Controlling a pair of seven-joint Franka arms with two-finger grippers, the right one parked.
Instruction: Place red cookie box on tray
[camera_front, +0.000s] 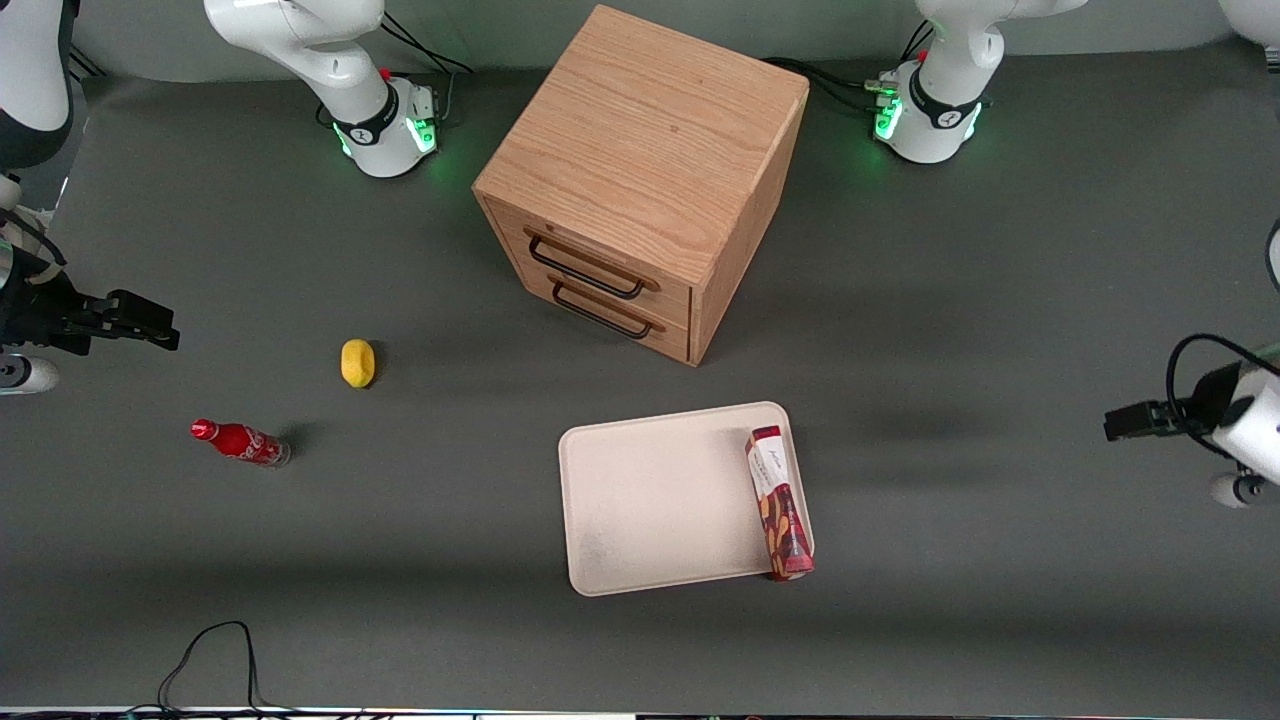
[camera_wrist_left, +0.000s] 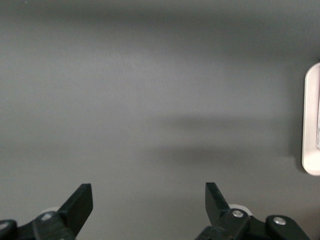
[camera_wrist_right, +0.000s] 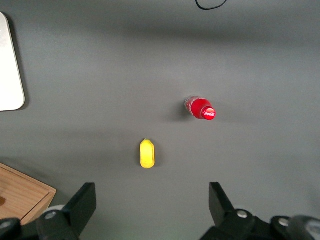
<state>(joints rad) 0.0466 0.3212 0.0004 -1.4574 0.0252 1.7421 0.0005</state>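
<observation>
The red cookie box (camera_front: 779, 502) lies flat on the tray (camera_front: 655, 500), along the tray's short edge that faces the working arm's end of the table, its white end pointing toward the cabinet. Its dark-red end reaches the tray's rim nearest the front camera. My gripper (camera_front: 1118, 424) hangs high at the working arm's end of the table, well apart from the tray. In the left wrist view the gripper (camera_wrist_left: 149, 200) is open over bare grey table, nothing between its fingers, and only a strip of the tray's rim (camera_wrist_left: 311, 125) shows.
A wooden two-drawer cabinet (camera_front: 640, 180) stands farther from the front camera than the tray. A yellow lemon-like object (camera_front: 357, 362) and a small red cola bottle (camera_front: 240, 442) lie toward the parked arm's end. A black cable (camera_front: 210, 660) loops at the table's front edge.
</observation>
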